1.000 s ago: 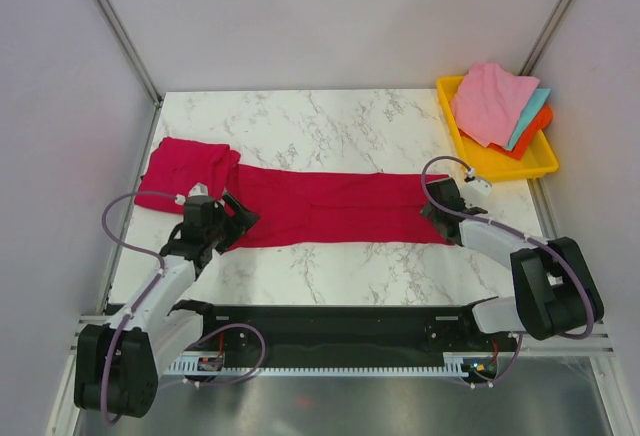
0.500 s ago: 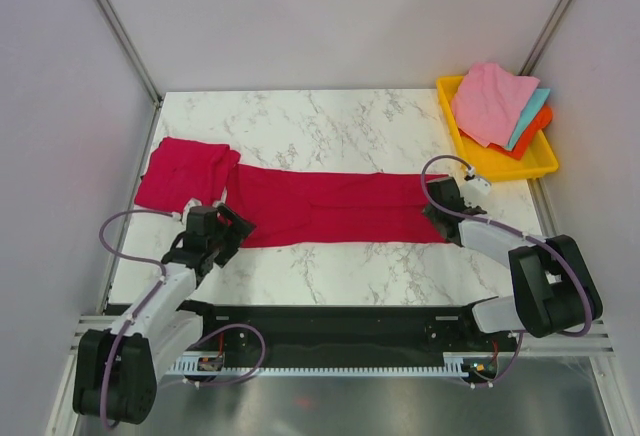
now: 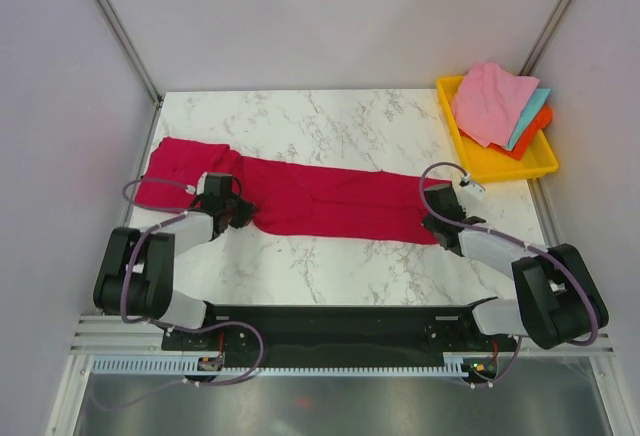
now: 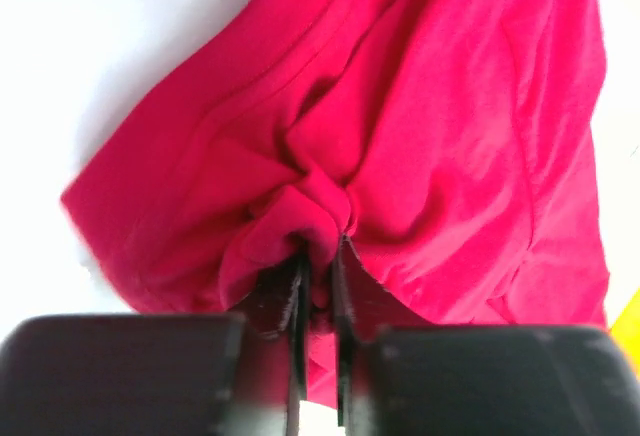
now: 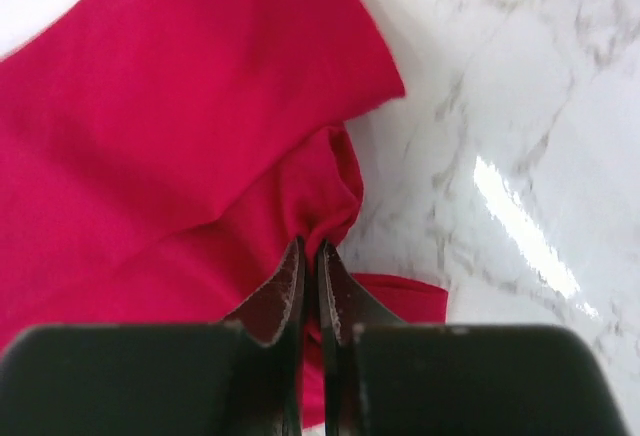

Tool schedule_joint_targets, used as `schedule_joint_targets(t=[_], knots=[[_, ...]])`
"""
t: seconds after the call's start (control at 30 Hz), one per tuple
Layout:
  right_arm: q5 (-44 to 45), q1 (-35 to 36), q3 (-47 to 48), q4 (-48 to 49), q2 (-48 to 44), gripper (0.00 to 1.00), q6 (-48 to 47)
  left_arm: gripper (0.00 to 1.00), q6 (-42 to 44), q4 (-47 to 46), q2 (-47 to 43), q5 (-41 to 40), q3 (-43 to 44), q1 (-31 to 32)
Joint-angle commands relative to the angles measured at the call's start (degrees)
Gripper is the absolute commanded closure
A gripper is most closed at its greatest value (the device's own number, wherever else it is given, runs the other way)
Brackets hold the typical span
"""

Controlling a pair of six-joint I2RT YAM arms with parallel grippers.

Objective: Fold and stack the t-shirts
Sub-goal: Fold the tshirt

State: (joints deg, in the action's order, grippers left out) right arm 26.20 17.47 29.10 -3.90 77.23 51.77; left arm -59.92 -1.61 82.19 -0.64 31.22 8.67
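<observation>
Marble tabletop (image 3: 330,121), white with grey veining, sits between pale walls (image 3: 300,16), and on it we find the t-shirts. One long shirt (image 3: 340,201) lies as a crimson band from left to right across the middle. A second shirt (image 3: 175,171) forms a smaller, folded-looking patch at the left edge, meeting the band's left end; we cannot tell whether it touches or overlaps. Our left gripper (image 4: 318,256) has its fingers pressed together on a bunched tuck of cloth at the band's near left corner. Our right gripper (image 5: 309,256) likewise pinches a small pucker at the near right corner, with bare marble just beside it. We judge the cloth light, limp and not at all fragile. It should sag between two holds, crease readily and slide easily over the polished stone. Since the band looks doubled, a shallow pinch may catch only the top layer, so the corners and hems, where the layers meet, seem the best places to hold. By our count there are two red shirts, two grippers and one yellow tray (image 3: 500,171) at the far right corner. It holds three cloths: a pink cloth (image 3: 490,101) on top, then a teal cloth (image 3: 530,116) and an orange cloth (image 3: 537,131).
</observation>
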Motion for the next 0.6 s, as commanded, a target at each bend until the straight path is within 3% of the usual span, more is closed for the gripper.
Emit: schedule_joint_targets(t=[0.0,0.07,0.2,0.33,0.47,0.57], knots=[[-2.7,6.3,-4.2,-5.6,-5.1,0.92,2.9,0.90,1.9,-0.8,7.4,-0.5,7.6,3.0],[-2.5,9.9,-5.2,-8.3,-7.8,0.92,4.0,0.98,1.8,-0.8,12.1,-0.5,10.9,4.3],[-4.0,21.7,-6.3,-11.6,-8.8,0.94,6.9,0.98,2.6,-0.7,22.2,2.7,21.2,7.5],[-4.0,36.1,-5.6,-12.6,-10.2,0.92,15.4,0.98,8.3,5.4,36.1,6.7,43.8,8.6],[-0.8,49.6,2.1,-14.7,-5.7,0.85,17.5,0.98,12.8,11.2,46.1,8.0,60.3,8.6],[1.2,59.1,11.6,-15.6,1.6,0.77,13.3,0.98,17.1,13.5,53.7,8.5,73.4,8.6]])
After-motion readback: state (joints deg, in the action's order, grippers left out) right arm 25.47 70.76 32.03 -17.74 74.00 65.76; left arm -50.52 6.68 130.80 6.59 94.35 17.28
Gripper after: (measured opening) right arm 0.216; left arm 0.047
